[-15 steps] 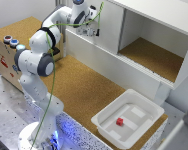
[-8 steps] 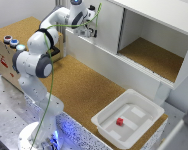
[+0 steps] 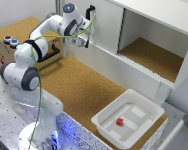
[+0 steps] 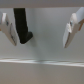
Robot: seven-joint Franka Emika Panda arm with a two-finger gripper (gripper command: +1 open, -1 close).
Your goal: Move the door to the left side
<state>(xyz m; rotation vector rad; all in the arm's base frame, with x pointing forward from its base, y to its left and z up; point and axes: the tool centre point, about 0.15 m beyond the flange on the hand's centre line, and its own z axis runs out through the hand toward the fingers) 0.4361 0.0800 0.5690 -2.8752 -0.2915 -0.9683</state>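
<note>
The door (image 3: 107, 29) is a plain white panel covering the half of the white cabinet (image 3: 159, 15) on the exterior view's left. Its small dark handle (image 3: 90, 10) sticks out near the top. My gripper (image 3: 86, 44) is right in front of the door panel, below the handle. In the wrist view my gripper (image 4: 39, 41) is open, and the dark handle (image 4: 21, 26) stands between the jaws, close to one finger (image 4: 7, 27). I cannot tell whether the finger touches it. The other finger (image 4: 71, 27) is well clear of it.
The cabinet's open compartment (image 3: 154, 52) with a brown floor is on the exterior view's right. A white plastic tray (image 3: 146, 107) holding a small red block (image 3: 120, 121) sits on the brown table near the front. A wooden box (image 3: 14, 37) stands on the exterior view's left behind the arm.
The arm's upper part has shifted slightly toward the exterior view's left. The door and tray look the same.
</note>
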